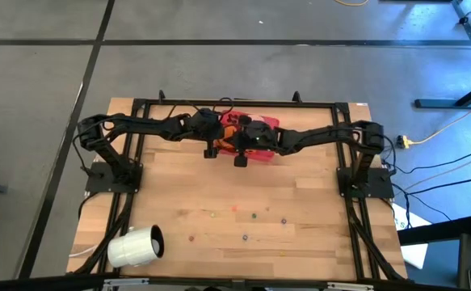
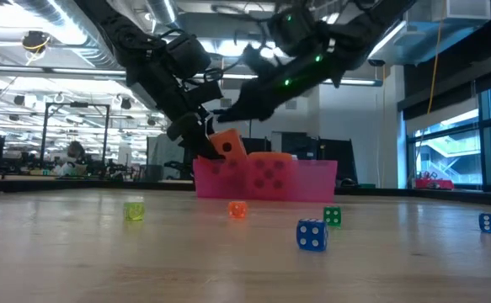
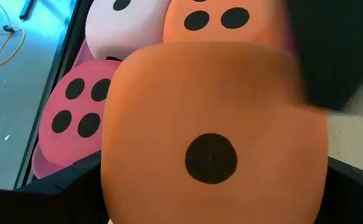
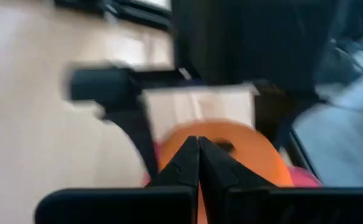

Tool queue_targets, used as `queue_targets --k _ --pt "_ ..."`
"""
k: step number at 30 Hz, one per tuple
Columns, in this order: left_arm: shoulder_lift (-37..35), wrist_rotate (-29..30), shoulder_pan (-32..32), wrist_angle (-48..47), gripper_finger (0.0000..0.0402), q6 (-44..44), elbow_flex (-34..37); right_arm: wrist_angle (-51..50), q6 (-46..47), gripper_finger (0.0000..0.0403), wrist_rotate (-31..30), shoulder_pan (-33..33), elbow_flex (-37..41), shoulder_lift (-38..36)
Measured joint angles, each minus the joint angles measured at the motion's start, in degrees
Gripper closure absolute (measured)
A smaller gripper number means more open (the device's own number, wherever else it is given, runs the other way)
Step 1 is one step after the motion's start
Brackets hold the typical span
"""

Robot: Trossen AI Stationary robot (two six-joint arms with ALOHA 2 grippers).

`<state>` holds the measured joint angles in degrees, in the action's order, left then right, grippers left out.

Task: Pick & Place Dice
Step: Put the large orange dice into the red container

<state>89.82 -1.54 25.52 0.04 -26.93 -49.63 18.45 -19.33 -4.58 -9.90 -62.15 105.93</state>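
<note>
Up high, the left hand [image 2: 216, 143] spreads wide around a soft orange dice [image 3: 215, 134], above the pink tray [image 2: 312, 181]; the right hand [image 4: 198, 163] is pressed together, empty.

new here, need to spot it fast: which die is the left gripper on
Look at the pink tray at the table's far edge. The left gripper holds an orange die just above its left end. Unlike the other big dice in the tray, it is lifted and tilted.

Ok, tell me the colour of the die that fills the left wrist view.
Orange die, one black pip; left wrist view.
</note>
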Motion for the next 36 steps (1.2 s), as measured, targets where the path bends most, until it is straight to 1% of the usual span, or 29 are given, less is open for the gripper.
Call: queue_targets --k 2,5,11,14,19,22,25,27,31,34,36 --pt "-0.1 0.1 -0.2 0.0 0.0002 0.2 0.0 0.2 0.0 0.0401 -3.0 -0.5 0.0 1.0" --pt "-0.2 -0.1 -0.5 0.3 0.0002 0.4 0.1 0.7 1.1 0.0402 -4.6 -1.6 -0.1 2.0" --pt "-2.0 0.4 -1.5 0.4 0.0002 -0.1 0.3 -1.4 3.9 0.0402 0.1 -3.9 -0.1 2.4" --pt "-3.2 0.3 -1.5 1.1 0.0002 0.1 0.3 -1.7 3.9 0.0402 -0.8 -4.4 0.0 2.6" --pt "-3.2 0.0 -1.3 1.1 0.0002 1.5 0.2 -0.8 4.0 0.0402 -1.2 -4.7 0.1 2.6" --pt "-3.2 -0.5 -1.4 0.2 0.0002 1.7 0.1 4.0 5.5 0.0403 -0.5 -4.6 0.2 2.4" --pt "-3.2 -0.5 -1.4 0.3 0.0002 2.1 0.1 10.0 6.5 0.0403 2.1 -4.5 0.0 2.0" --pt "-3.1 -0.5 -1.4 0.7 0.0002 2.2 0.1 11.4 7.4 0.0403 3.9 -4.5 0.0 2.1" --pt "-3.1 -0.8 -1.4 1.9 0.0002 2.3 0.1 8.2 10.1 0.0403 4.6 -5.0 0.0 2.1" --pt "-3.0 -3.6 -1.4 4.2 0.0002 2.3 0.1 6.9 10.2 0.0403 4.4 -5.2 0.0 2.4" --pt "-3.0 -4.3 -1.4 5.0 0.0002 2.2 0.1 7.0 11.1 0.0403 4.4 -5.3 0.0 2.5"
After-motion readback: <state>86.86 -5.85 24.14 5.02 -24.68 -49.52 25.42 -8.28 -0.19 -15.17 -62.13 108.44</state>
